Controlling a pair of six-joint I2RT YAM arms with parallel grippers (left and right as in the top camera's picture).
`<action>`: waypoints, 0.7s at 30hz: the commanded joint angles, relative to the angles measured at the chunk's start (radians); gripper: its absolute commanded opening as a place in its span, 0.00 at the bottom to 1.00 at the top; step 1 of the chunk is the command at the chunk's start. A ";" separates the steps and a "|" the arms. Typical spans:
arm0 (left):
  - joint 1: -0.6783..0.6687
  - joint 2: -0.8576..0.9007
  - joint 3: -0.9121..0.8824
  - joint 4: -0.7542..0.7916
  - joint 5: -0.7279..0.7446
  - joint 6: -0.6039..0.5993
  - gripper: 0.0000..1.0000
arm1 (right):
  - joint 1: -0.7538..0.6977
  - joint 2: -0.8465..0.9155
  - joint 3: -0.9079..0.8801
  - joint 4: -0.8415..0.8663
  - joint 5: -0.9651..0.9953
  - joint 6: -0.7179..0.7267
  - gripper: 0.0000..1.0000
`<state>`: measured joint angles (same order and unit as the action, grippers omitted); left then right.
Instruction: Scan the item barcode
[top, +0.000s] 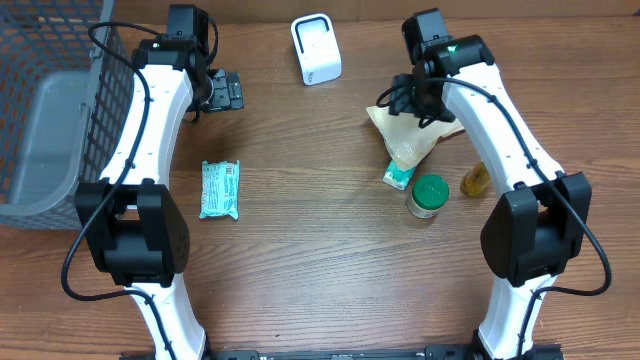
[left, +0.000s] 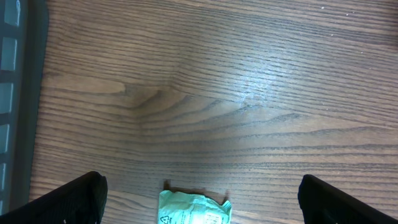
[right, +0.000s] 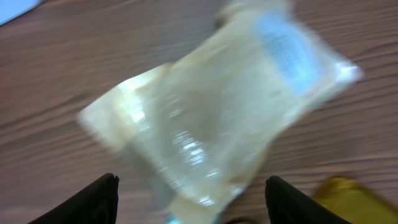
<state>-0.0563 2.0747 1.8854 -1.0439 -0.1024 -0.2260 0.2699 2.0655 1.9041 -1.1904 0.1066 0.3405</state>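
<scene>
A clear yellowish bag (top: 408, 140) lies on the table at the right, blurred in the right wrist view (right: 217, 112). My right gripper (top: 415, 98) hovers over its far end, jaws open, with the bag (right: 217, 112) below and between the fingers (right: 93, 202) but not touching them. The white barcode scanner (top: 316, 48) stands at the back centre. A green packet (top: 220, 190) lies flat at the left; its end shows in the left wrist view (left: 194, 210). My left gripper (top: 218, 92) is wide open and empty, well behind that packet.
A wire basket (top: 55, 60) with a grey bin inside fills the far left. A green-lidded jar (top: 428, 195), a small yellow item (top: 475, 180) and a teal packet (top: 398, 177) sit close by the bag's near end.
</scene>
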 joint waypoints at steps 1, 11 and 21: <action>0.003 -0.013 -0.006 0.001 -0.009 0.017 1.00 | 0.040 -0.010 -0.007 0.004 -0.204 0.005 0.72; 0.003 -0.013 -0.006 0.001 -0.009 0.017 1.00 | 0.222 -0.008 -0.007 0.072 -0.288 0.085 0.77; 0.003 -0.013 -0.006 0.001 -0.009 0.017 1.00 | 0.387 -0.006 -0.007 0.168 -0.288 0.086 1.00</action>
<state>-0.0563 2.0747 1.8854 -1.0439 -0.1024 -0.2260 0.6376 2.0655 1.9041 -1.0256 -0.1772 0.4183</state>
